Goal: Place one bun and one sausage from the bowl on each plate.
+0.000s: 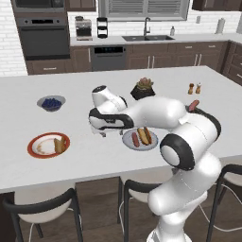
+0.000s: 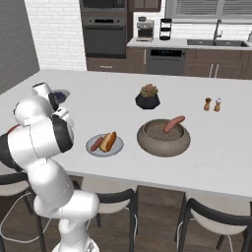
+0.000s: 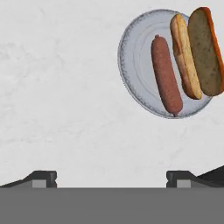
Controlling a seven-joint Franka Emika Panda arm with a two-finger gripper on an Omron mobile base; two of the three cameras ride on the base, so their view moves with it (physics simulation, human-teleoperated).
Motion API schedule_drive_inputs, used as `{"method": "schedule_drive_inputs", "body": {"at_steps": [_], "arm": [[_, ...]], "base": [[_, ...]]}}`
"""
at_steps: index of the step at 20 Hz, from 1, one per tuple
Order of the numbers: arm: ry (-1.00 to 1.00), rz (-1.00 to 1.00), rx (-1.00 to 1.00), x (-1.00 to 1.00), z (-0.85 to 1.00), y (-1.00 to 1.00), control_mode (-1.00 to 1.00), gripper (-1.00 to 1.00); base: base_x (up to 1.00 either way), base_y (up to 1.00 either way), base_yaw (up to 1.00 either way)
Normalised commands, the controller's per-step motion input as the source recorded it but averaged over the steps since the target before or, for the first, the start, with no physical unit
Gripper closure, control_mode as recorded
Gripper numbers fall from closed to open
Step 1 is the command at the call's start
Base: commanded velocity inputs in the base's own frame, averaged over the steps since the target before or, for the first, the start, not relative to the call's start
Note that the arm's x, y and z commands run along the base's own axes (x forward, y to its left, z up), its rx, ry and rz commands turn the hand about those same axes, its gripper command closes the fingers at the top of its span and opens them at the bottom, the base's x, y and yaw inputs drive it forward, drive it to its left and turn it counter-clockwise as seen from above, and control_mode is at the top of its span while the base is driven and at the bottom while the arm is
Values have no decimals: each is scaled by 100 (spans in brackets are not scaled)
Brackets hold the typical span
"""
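The grey plate (image 1: pixel 128 141) (image 2: pixel 117 148) (image 3: pixel 131 65) holds one sausage (image 1: pixel 135 139) (image 2: pixel 97 143) (image 3: pixel 166 75) and one split bun (image 1: pixel 145 135) (image 2: pixel 109 141) (image 3: pixel 197 52) side by side. On the orange-rimmed white plate (image 1: pixel 33 147) at the left lies a single bun (image 1: pixel 59 144). The brown-grey bowl (image 2: pixel 163 140) holds one sausage (image 2: pixel 174 123) (image 1: pixel 194 105); my arm covers the bowl in the left base view. My gripper (image 1: pixel 100 134) (image 3: pixel 111 179) hovers open over bare counter just left of the grey plate, with nothing between its fingers.
A small bowl of blue berries (image 1: pixel 51 102) sits at the far left. A black plant pot (image 1: pixel 143 88) (image 2: pixel 147 97) stands behind the grey plate, and two shakers (image 1: pixel 194 88) (image 2: pixel 212 104) at the far right. Stools line the counter's near edge.
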Motion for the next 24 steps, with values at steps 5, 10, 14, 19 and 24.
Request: {"method": "schedule_drive_inputs", "body": {"at_steps": [5, 10, 14, 19, 24], "arm": [[0, -11, 1, 1, 20, -82, -100, -100], [2, -9, 5, 5, 72, -67, -100, -100], [6, -9, 1, 8, 68, -54, -100, -100], [0, -3, 1, 0, 20, -80, -100, -100], [0, -1, 2, 2, 9, -85, -100, -100]], "base": [[0, 0, 0], [0, 0, 0], [0, 0, 0], [0, 0, 0], [0, 0, 0]]}}
